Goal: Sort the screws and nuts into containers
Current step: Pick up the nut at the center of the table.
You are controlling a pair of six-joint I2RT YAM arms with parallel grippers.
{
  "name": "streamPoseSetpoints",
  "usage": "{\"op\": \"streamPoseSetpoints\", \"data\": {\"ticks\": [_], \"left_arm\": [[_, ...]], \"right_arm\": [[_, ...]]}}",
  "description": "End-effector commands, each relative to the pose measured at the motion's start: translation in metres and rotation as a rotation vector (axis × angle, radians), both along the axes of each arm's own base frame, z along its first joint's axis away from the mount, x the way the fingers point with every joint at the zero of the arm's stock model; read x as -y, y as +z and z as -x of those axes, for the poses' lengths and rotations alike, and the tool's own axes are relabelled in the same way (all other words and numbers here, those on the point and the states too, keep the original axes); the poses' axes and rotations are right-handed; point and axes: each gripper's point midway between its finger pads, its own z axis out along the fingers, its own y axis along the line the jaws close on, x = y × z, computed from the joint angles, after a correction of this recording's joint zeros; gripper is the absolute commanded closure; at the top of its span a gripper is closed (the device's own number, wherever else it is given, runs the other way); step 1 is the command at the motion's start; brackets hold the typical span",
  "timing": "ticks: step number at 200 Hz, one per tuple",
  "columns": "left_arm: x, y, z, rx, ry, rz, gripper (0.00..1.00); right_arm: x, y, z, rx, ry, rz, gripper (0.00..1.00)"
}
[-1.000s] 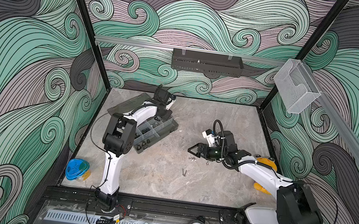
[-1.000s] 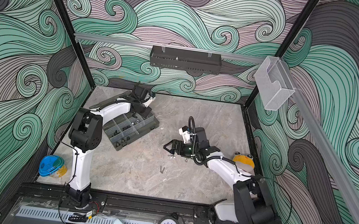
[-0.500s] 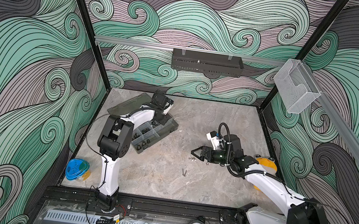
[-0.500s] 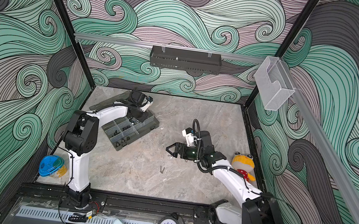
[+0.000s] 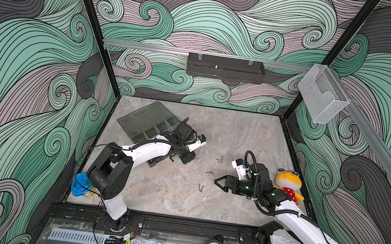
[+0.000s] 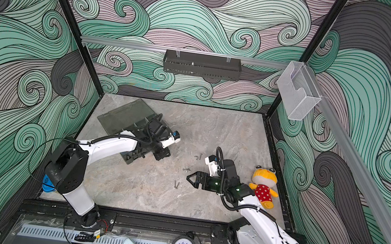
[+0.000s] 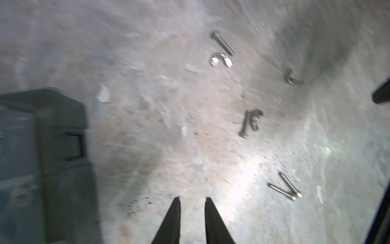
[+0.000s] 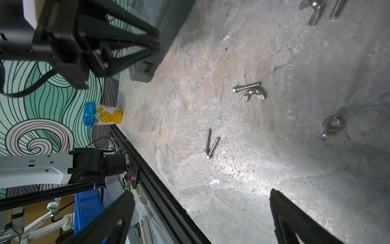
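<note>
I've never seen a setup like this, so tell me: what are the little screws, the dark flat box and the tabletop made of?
The screws look like bare metal, probably steel: silvery with bright glints. The box looks like smoky plastic: tinted yet partly see-through, with thin moulded walls. The tabletop looks like grey veined stone or a printed laminate; I cannot tell which.

Grey table (image 5: 166, 200): organiser box (image 5: 148, 121), screws (image 5: 200, 188), nuts (image 8: 255, 94), plush (image 5: 287, 182).

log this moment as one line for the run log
left claw: slightly open, empty, near box | right claw: wide open, empty, above table | screws, nuts: loose on table
</note>
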Motion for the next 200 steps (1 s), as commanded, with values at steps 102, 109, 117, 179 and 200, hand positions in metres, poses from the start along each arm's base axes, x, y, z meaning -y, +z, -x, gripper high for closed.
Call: {"op": "streamPoseSetpoints", "data": {"ticks": [102,109,117,179,200], "left_arm": [[0.078,-0.017,0.004,0.070,-0.277,-0.087,0.70],[0.085,-0.016,0.002,0.066,-0.297,-0.076,0.70],[0.092,-0.017,0.001,0.061,-0.318,-0.064,0.70],[0.102,-0.031,0.038,-0.002,-0.521,-0.068,0.73],[0.105,-0.038,0.042,0.009,-0.557,-0.082,0.73]], "right_arm": [[0.025,-0.010,0.013,-0.017,-0.114,0.052,0.00],[0.031,-0.013,0.015,-0.032,-0.143,0.079,0.00],[0.037,-0.014,0.013,-0.031,-0.176,0.095,0.00],[0.048,-0.023,0.009,-0.055,-0.227,0.128,0.00],[0.045,-0.021,0.007,-0.045,-0.218,0.112,0.01]]}}
